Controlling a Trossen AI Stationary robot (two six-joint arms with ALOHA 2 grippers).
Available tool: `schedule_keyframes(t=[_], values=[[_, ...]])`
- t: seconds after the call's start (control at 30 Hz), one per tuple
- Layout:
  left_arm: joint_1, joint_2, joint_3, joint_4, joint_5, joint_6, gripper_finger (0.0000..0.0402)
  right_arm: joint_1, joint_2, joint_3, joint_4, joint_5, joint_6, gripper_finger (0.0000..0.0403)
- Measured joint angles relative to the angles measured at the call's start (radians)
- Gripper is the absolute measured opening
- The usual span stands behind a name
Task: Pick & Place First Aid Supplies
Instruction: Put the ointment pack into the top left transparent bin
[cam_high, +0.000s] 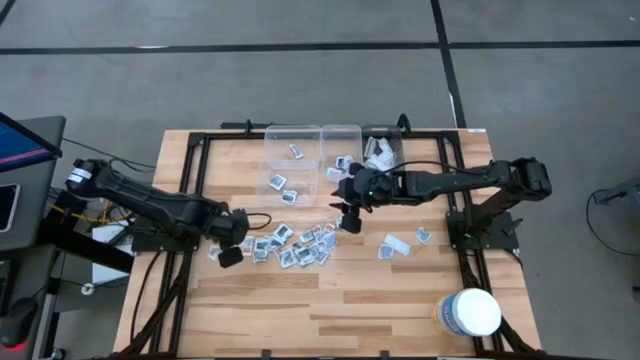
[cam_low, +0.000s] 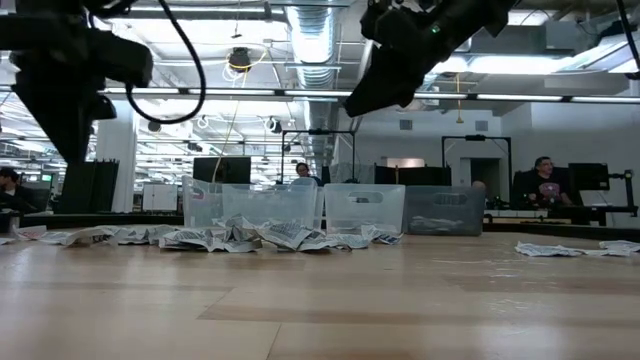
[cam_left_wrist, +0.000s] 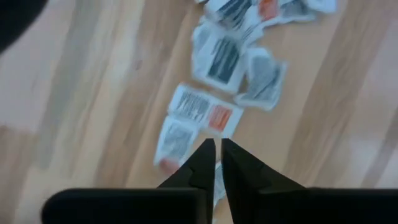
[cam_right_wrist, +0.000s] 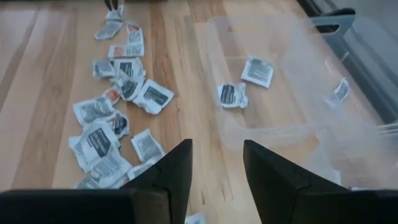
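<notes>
A white round tub (cam_high: 470, 312) is seen at the near edge of the table (cam_high: 330, 310), well apart from the pile of packets (cam_high: 295, 245) and on the right arm's side of it; it is not among the supplies and is left alone

The pile of packets is spread in a loose band across the middle of the table, most packets overlapping or touching, which is judged to make single picks awkward. A few stray packets (cam_high: 397, 245) are lying just beyond the pile's end on the right arm's side

At the pile's other end the left gripper (cam_left_wrist: 217, 144) is held low, pointing down over the outermost packets. Its fingers are pressed almost together, with only a thin slit left. A pale sliver is seen in that slit, but it cannot be told whether a packet is pinched there. The outer end is probably chosen because the packets lie thinner there

Just beyond the pile, between it and the clear bins (cam_high: 268, 150), the right gripper (cam_right_wrist: 216, 149) is held above the wood with its fingers spread and nothing between them. It is judged to be between a drop and a fresh pick

Farthest from the pile, the bins are set in a row at the table's back edge, and a few sorted packets (cam_right_wrist: 257, 70) are already lying in them
</notes>
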Motion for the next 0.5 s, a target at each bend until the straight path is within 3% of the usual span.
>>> schedule_keyframes(t=[0.3, 0.5], values=[[0.016, -0.054, -0.088, 0.054, 0.046, -0.025, 0.0092, 0.04, 0.0, 0.0, -0.164, -0.114, 0.001, 0.015], [0.016, -0.049, -0.155, 0.063, 0.031, -0.06, 0.0115, 0.093, 0.0, 0.0, -0.244, -0.12, 0.0, 0.0144]])
